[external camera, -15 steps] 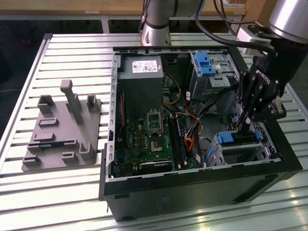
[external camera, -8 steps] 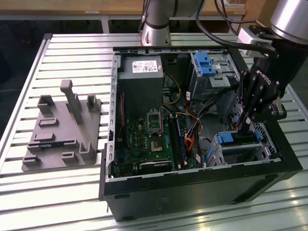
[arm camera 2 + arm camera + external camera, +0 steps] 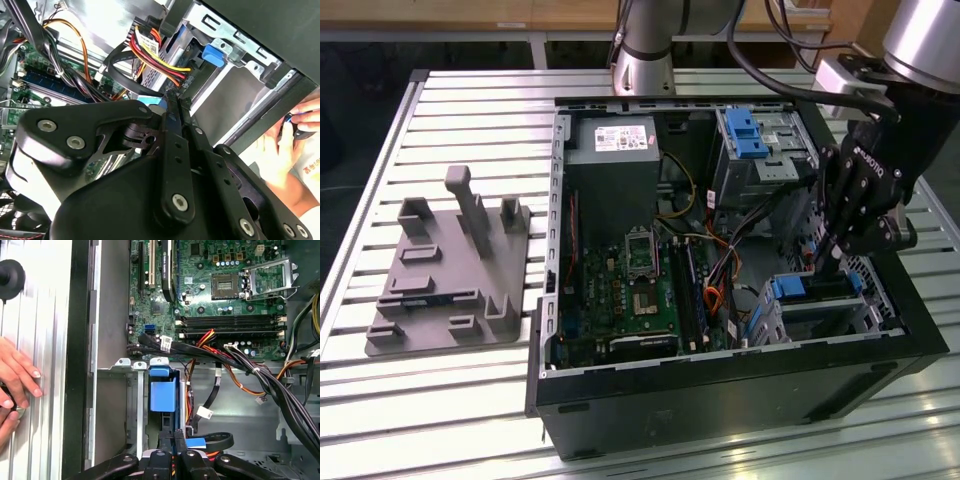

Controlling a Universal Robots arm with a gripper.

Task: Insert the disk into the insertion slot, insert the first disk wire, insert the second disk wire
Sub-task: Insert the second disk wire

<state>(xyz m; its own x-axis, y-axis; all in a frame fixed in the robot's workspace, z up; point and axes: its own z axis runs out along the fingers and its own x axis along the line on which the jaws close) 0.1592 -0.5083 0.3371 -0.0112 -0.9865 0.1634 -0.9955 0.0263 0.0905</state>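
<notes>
Black tower computer case point(image 3: 720, 395) lies open on a slatted metal table point(image 3: 440, 420), with a grey plastic fixture plate point(image 3: 450, 275) beside it on the exterior view's left. The disk point(image 3: 162, 396), a flat silver hard drive in a bright blue plastic carrier frame, sits inside the insertion slot point(image 3: 114, 410), a boxy silver sheet-metal drive cage. In the exterior view the slot is in the case's near corner on that view's right. The blue carrier end faces the green motherboard point(image 3: 215, 270). The black robot gripper point(image 3: 174, 434) hangs right over the end of the disk, its tips close to the blue frame. The jaws are clenched together with barely a slit between them; cannot tell if anything thin is pinched there. A bundle of red, yellow and black wires point(image 3: 150, 52) ends in a connector just beyond the fingertips point(image 3: 172, 107) in the second wrist view. A looped black cable point(image 3: 215, 441) lies next to the gripper on the case floor. A second bay with a blue latch point(image 3: 750, 135) stands at the far end of the case. A person's hands hold a small black object just outside the case wall.
</notes>
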